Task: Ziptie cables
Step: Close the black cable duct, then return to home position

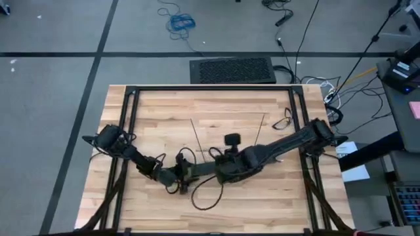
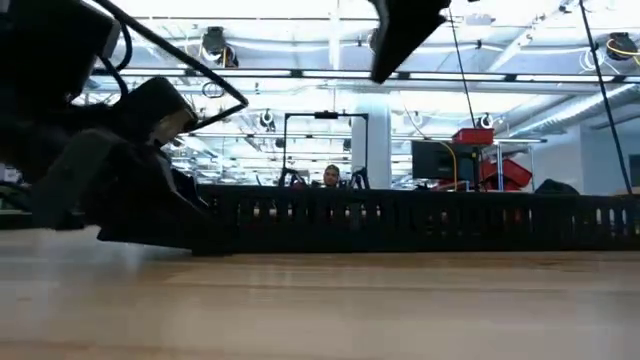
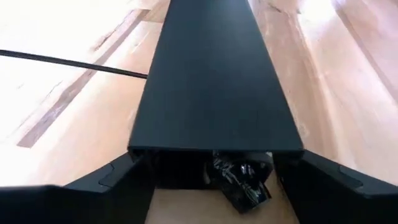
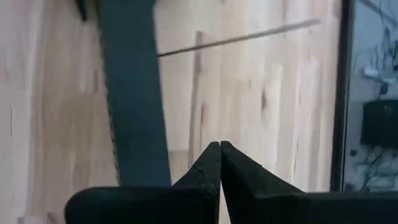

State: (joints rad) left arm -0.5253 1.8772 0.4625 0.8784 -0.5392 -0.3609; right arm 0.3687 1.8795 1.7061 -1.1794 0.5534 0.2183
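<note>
L gripper (image 3: pixel 211 186) straddles black bar (image 3: pixel 214 87) end; R gripper (image 4: pixel 220 163) closed beside it.

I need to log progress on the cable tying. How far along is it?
Early, as far as I can see. Two zipties lie straight and unused on the table. The left gripper straddles the end of the black bar; the right gripper is shut beside it, holding nothing. No tied cables are visible, so the tying remains.

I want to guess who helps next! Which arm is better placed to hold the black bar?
Probably left. The left gripper sits around the black bar's end; the right gripper's fingers are shut, beside the bar.
</note>
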